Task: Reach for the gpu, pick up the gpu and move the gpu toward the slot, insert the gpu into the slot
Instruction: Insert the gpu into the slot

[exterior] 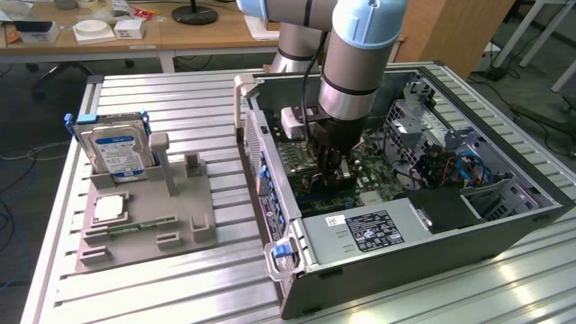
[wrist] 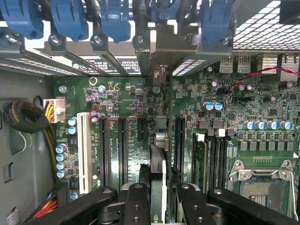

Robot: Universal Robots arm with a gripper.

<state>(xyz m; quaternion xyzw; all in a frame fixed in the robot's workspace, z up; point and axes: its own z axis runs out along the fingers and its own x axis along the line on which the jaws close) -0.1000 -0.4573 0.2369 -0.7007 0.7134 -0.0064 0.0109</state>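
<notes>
While we held the card edge-on, fingers clenched on it inside the case, it stood over the motherboard between two black slots. Our judgement: keep it upright and square to its slot. We counted one white slot, one hard drive.

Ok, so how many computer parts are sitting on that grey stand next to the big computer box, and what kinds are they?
hard drive, blue and silver: 1
processor chip, square and silver: 1
memory stick, narrow and green: 1
Total on the grey stand: 3
</notes>
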